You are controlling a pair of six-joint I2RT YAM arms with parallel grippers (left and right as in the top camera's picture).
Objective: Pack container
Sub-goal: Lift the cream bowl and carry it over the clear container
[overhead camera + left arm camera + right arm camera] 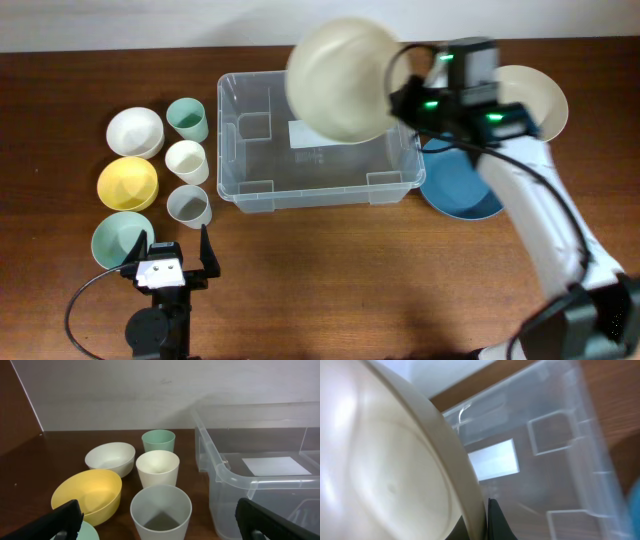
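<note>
Container [320,178] mouth-up, long axis left-right; right end effector [400,98] probably clenched on bowl [342,78].

You are seeing even, soft room light casting faint shadows; in the right wrist view the near cream dish [385,475] is blurring out of focus, glare streaking the container [555,435].

Clear container [594,452] beneath cream bowl [385,470]

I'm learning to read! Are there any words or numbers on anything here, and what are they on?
White label on the base of the container: any print is too small and blurred to read.
Nothing else shows any writing.
</note>
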